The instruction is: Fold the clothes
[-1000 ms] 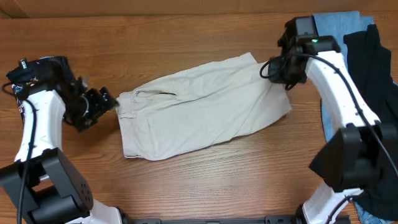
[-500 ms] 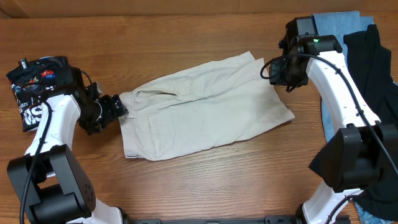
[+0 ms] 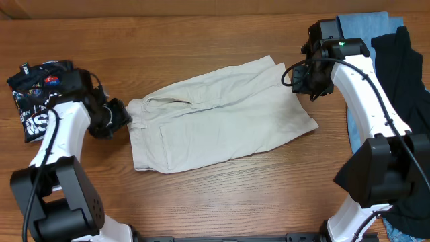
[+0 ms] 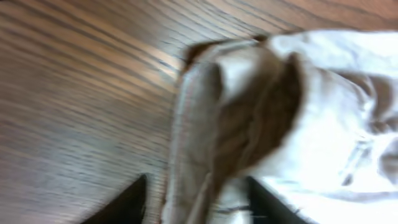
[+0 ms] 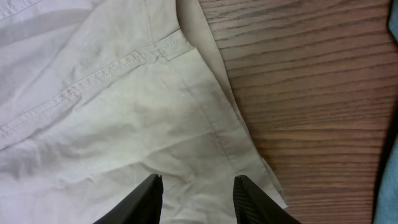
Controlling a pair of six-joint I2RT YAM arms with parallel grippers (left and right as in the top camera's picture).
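Note:
The clothes in play are pale beige shorts [image 3: 215, 121], lying flat mid-table with the waistband to the left. My left gripper [image 3: 127, 115] is at that waistband. In the blurred left wrist view its jaws [image 4: 196, 179] straddle a raised fold of the shorts [image 4: 323, 93], and a sliver of table shows beside the left finger, so it is open. My right gripper [image 3: 304, 87] hovers over the right leg's hem. In the right wrist view it [image 5: 199, 178] stands open above the shorts [image 5: 112, 124], holding nothing.
A light blue garment [image 3: 363, 27] and a black garment [image 3: 403, 74] are piled at the right edge, under the right arm. A black printed garment [image 3: 37, 101] sits at the far left behind the left arm. Bare wood table [image 3: 222, 195] lies in front.
My left gripper moved in to the waistband and its jaws narrowed around it. My right gripper opened and let go of the leg hem, which now lies flat.

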